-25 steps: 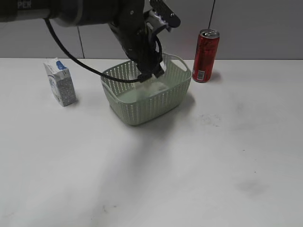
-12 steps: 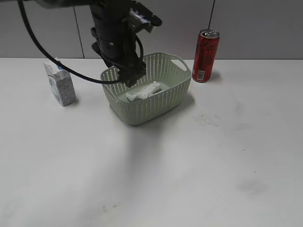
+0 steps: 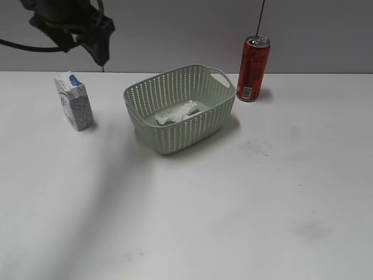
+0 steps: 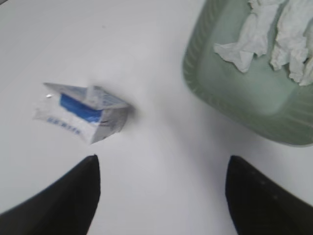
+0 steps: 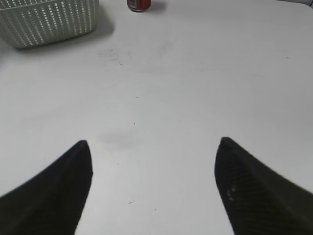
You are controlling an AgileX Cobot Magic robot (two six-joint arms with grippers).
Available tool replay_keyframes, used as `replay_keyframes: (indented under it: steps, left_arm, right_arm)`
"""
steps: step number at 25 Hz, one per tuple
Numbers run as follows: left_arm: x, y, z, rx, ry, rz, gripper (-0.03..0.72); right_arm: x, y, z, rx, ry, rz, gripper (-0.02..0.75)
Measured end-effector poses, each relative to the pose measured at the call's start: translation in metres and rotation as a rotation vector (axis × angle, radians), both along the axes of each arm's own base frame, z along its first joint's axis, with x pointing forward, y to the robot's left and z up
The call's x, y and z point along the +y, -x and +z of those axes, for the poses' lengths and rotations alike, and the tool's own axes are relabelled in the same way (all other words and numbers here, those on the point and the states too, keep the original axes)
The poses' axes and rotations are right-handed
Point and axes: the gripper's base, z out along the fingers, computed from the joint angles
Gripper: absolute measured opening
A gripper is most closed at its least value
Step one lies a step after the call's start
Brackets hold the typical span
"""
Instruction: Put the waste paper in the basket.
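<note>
The pale green basket stands on the white table, centre back. Crumpled white waste paper lies inside it; the left wrist view shows the wads on the basket's floor. My left gripper is high at the upper left, above the table between carton and basket. In its wrist view its jaws are open and empty. My right gripper is open and empty above bare table; it is out of the exterior view. The basket also shows in the right wrist view.
A small grey-and-blue carton stands left of the basket, also seen from above. A red drink can stands right of the basket at the back; its base shows in the right wrist view.
My left gripper has risen out of the basket and swung up and left, away from it. The paper it held over the basket now lies inside.
</note>
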Motion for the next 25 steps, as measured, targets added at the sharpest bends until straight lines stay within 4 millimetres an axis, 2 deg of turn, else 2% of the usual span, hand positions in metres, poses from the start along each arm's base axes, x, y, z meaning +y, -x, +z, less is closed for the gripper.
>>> replay_keyframes:
  steps: [3, 7, 10, 14, 18, 25]
  left_arm:
    - [0.031, 0.006, 0.009, -0.004, 0.001, 0.068, 0.587]
    - [0.073, 0.025, 0.006, 0.034, -0.015, 0.162, 0.586]
    - [0.099, 0.05, 0.0, 0.075, -0.033, 0.219, 0.586]
    - [0.128, 0.095, -0.01, 0.117, -0.08, 0.276, 0.586]
    - [0.139, 0.145, -0.016, 0.1, -0.086, 0.298, 0.586]
    - [0.143, 0.213, -0.031, 0.004, -0.039, 0.304, 0.584]
  right_arm:
    - [0.0, 0.0, 0.0, 0.0, 0.0, 0.0, 0.589]
    - [0.0, 0.0, 0.0, 0.0, 0.0, 0.0, 0.589]
    - [0.0, 0.0, 0.0, 0.0, 0.0, 0.0, 0.589]
    - [0.0, 0.0, 0.0, 0.0, 0.0, 0.0, 0.589]
    - [0.0, 0.0, 0.0, 0.0, 0.0, 0.0, 0.589]
    - [0.0, 0.0, 0.0, 0.0, 0.0, 0.0, 0.589]
